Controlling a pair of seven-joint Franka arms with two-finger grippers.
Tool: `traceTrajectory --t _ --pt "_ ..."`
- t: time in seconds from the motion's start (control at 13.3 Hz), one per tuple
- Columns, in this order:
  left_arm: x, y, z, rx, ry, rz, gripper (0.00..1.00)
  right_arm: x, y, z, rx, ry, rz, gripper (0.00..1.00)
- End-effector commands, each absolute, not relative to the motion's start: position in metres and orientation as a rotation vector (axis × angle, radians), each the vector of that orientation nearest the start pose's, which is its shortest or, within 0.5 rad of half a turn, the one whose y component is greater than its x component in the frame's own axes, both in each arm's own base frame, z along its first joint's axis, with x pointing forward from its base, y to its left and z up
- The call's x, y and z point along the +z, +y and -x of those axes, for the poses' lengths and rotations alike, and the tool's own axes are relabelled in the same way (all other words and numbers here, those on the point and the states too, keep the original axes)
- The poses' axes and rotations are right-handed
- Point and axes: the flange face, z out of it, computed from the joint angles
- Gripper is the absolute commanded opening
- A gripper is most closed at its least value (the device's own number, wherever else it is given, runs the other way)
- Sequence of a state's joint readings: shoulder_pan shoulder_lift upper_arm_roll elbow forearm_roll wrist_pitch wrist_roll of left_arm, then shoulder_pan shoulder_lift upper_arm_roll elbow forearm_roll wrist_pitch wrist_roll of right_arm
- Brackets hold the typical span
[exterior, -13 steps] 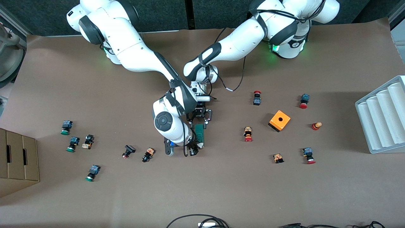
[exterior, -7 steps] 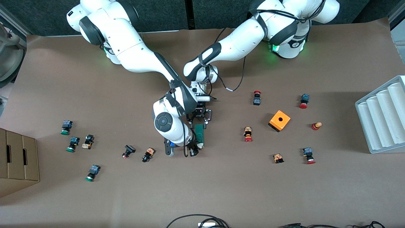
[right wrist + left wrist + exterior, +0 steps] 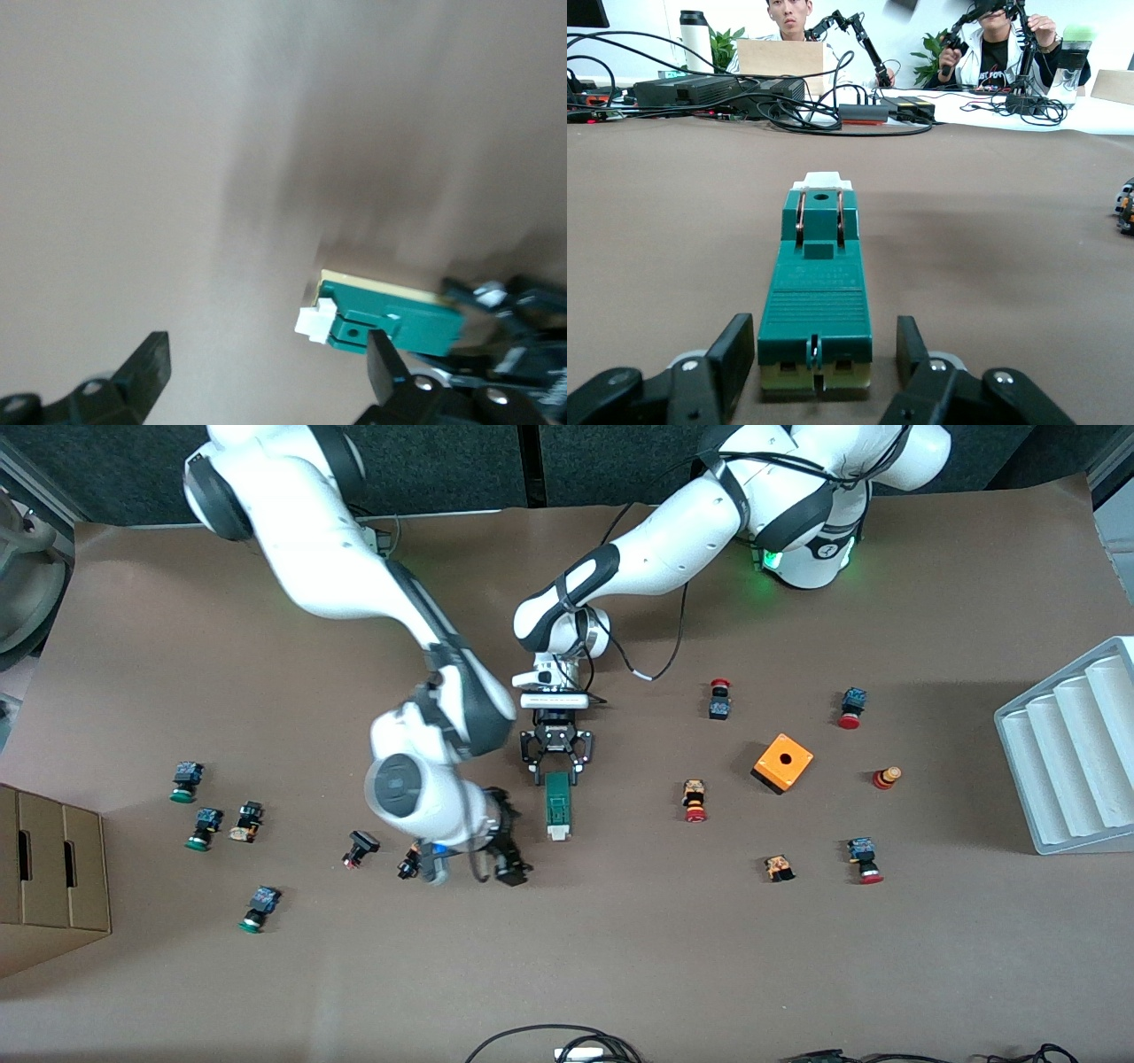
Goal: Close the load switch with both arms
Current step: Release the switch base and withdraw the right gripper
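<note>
The load switch (image 3: 557,806) is a narrow green block lying on the brown table, with its white sliding piece (image 3: 556,833) at the end nearer the front camera. My left gripper (image 3: 556,766) is low at the switch's other end. Its open fingers (image 3: 737,354) stand on either side of the switch (image 3: 818,283) with a small gap on each side. My right gripper (image 3: 507,864) is open and empty, beside the switch toward the right arm's end of the table. In the right wrist view the switch (image 3: 390,323) lies just off one finger (image 3: 383,359).
An orange cube box (image 3: 783,763) and several red-capped push-buttons (image 3: 695,800) lie toward the left arm's end. Several push-buttons (image 3: 415,859) and a cardboard box (image 3: 49,877) lie toward the right arm's end. A white ribbed tray (image 3: 1072,753) stands at the table's edge.
My right arm has swung away from the switch's white end toward its own end of the table. The left gripper and the switch have stayed in place.
</note>
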State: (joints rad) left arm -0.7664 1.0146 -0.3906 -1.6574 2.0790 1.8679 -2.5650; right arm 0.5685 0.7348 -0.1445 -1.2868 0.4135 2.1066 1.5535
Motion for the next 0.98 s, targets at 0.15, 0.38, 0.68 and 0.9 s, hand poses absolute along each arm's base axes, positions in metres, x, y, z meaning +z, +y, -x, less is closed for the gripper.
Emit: traceTrajectory --t 0.15,0.38,0.68,0.9 --pt "0.054 -0.565 -0.341 -1.883 -0.052 2.584 1.00 0.454 0.229 -0.650 0.405 1.318 2.549 1.00" --pt "0.066 -0.568 -0.341 -1.817 -0.043 2.584 1.00 0.516 0.146 -0.626 0.386 0.945 2.761 1.00" --pt "0.105 -0.583 -0.342 -1.582 0.046 2.596 1.00 0.572 0.041 -0.581 0.259 0.487 2.863 1.00" --pt "0.131 -0.588 -0.348 -1.460 0.084 2.602 1.00 0.600 -0.016 -0.558 0.209 0.255 2.967 1.00"
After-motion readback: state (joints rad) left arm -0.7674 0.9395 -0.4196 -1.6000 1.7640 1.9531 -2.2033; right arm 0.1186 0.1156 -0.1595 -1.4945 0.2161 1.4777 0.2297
